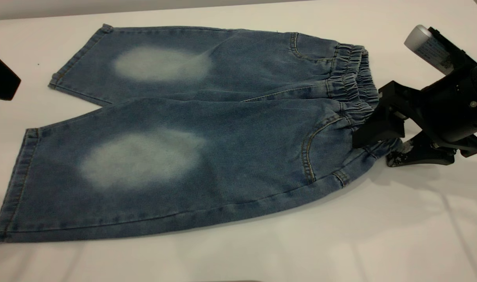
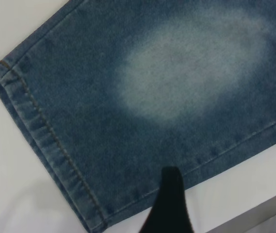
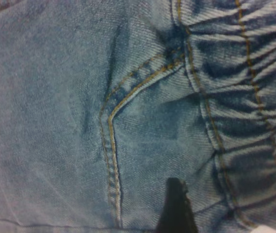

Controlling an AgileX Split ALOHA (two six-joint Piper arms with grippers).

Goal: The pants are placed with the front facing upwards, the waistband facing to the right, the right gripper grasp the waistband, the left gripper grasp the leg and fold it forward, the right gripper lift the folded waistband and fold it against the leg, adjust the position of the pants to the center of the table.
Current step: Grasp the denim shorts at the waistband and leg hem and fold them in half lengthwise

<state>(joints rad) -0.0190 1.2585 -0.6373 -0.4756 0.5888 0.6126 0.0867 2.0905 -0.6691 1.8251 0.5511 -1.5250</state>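
The blue denim pants (image 1: 207, 129) lie flat on the white table (image 1: 379, 235), front up, legs toward the left. Each leg shows a pale oval patch. The gathered waistband (image 1: 354, 82) faces right. My right gripper (image 1: 373, 147) is at the waistband's near corner, one finger (image 3: 176, 208) pressing on top of the denim, the other low on the table under the corner, shut on the fabric. My left gripper (image 1: 1, 82) sits at the far left, off the cloth, by the near leg and its hem (image 2: 45, 145).
The table's edge (image 2: 254, 216) runs close alongside the near leg in the left wrist view. White tabletop surrounds the pants, widest in front and to the right.
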